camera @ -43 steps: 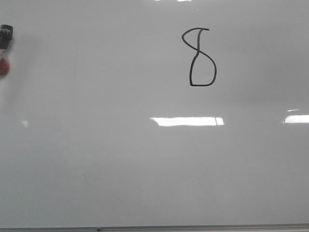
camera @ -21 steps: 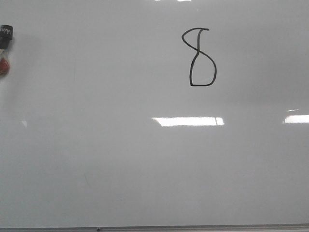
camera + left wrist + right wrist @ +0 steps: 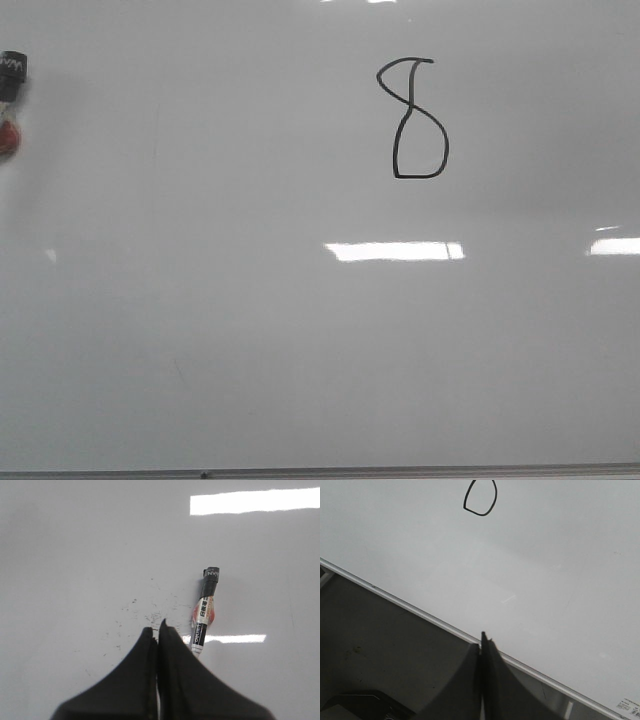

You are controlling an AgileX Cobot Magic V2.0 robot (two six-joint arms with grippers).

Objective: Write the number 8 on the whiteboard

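Just right of the middle of the whiteboard (image 3: 300,350), as the front view shows it, stands the number 8 (image 3: 412,118), a single thin black figure with a narrow upper loop left slightly open and a wider, flat-bottomed lower loop. Its long axis runs up and down the board. Judged from that, the writing looks complete, and what remains is probably only to pull clear or set things down.

At the board's left edge lies one marker (image 3: 10,100), its black cap uppermost in the front view and its body lying lengthwise along that edge, well apart from the figure. The left wrist view shows the same marker (image 3: 205,611) flat on the board just beside the left claw (image 3: 158,630), whose jaws are pressed together and hold nothing. The left arm is therefore the nearer one to the marker, should it need to be picked up.

The right claw (image 3: 482,642) is likewise pinched closed and empty. It hangs over the board's thin metal edge strip (image 3: 415,611), with the lower loop of the figure (image 3: 480,499) well ahead of its tips.

Counted: one board, one figure, one marker, two claws.
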